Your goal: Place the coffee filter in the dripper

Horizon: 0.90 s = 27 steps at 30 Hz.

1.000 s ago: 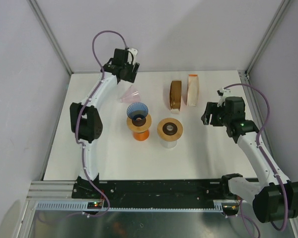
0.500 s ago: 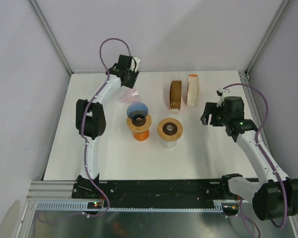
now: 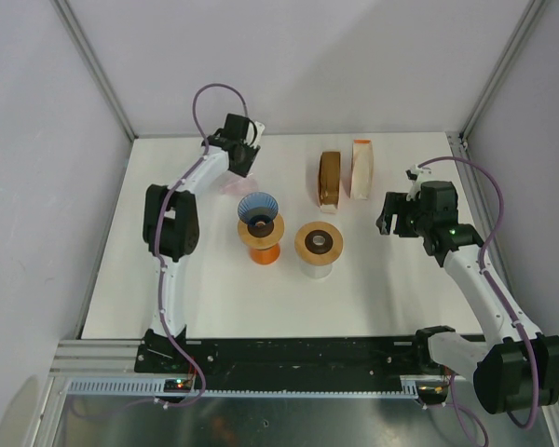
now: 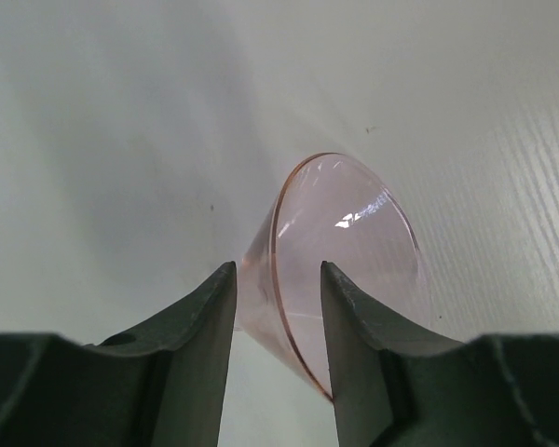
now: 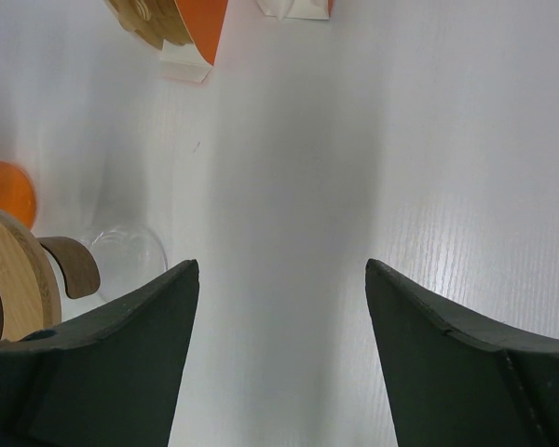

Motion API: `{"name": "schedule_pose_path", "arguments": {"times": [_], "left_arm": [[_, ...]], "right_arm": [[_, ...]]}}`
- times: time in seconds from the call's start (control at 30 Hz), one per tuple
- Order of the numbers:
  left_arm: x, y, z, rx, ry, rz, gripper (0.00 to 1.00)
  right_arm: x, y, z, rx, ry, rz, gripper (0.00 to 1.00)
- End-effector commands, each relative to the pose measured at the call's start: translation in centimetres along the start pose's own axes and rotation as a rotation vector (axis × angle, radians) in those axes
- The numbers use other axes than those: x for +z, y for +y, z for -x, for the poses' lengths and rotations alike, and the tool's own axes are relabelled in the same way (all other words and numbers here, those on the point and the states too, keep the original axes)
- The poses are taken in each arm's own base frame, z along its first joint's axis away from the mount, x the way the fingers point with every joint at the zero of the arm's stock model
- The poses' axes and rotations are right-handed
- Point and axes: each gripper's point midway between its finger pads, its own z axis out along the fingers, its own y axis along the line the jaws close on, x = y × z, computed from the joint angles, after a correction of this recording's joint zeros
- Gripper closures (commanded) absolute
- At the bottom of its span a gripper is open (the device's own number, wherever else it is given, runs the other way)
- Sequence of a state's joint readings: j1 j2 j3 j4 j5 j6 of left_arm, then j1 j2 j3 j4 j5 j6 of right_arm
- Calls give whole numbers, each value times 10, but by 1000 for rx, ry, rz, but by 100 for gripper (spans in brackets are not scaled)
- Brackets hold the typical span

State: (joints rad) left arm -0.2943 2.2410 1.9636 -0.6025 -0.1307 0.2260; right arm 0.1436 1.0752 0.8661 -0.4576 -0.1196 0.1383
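A clear pink cone dripper (image 4: 340, 247) lies on its side on the white table; in the top view only its edge (image 3: 230, 185) shows under my left gripper. My left gripper (image 4: 278, 270) is open, and its fingers straddle the cone's rim and wall with little gap. A brown filter stack (image 3: 330, 177) and a white filter stack (image 3: 361, 168) stand at the back. A blue dripper (image 3: 259, 208) sits on a wooden ring over an orange stand. My right gripper (image 3: 388, 220) is open and empty over bare table, right of the stands.
A second wooden ring on a clear glass stand (image 3: 319, 246) is right of the orange stand; it also shows at the left of the right wrist view (image 5: 14, 279). The enclosure's back wall and posts stand close behind the filter stacks.
My left gripper has moved down onto the pink cone, which is now between its fingers. The right arm has barely moved.
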Motion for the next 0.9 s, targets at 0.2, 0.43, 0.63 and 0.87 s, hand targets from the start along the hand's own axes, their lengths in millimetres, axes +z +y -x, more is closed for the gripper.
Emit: {"name": "schedule_pose_path", "arguments": {"times": [0.2, 0.43, 0.63, 0.87], "left_arm": [[-12, 10, -17, 84, 43, 79, 73], [-20, 17, -13, 94, 37, 127, 98], [-38, 22, 2, 93, -5, 137, 100], [-82, 35, 34, 64, -118, 144, 100]], "right_arm": [[-3, 1, 14, -9, -47, 3, 23], [-5, 2, 13, -10, -45, 9, 23], [-5, 3, 13, -11, -46, 14, 23], [-7, 6, 15, -14, -56, 27, 23]]}}
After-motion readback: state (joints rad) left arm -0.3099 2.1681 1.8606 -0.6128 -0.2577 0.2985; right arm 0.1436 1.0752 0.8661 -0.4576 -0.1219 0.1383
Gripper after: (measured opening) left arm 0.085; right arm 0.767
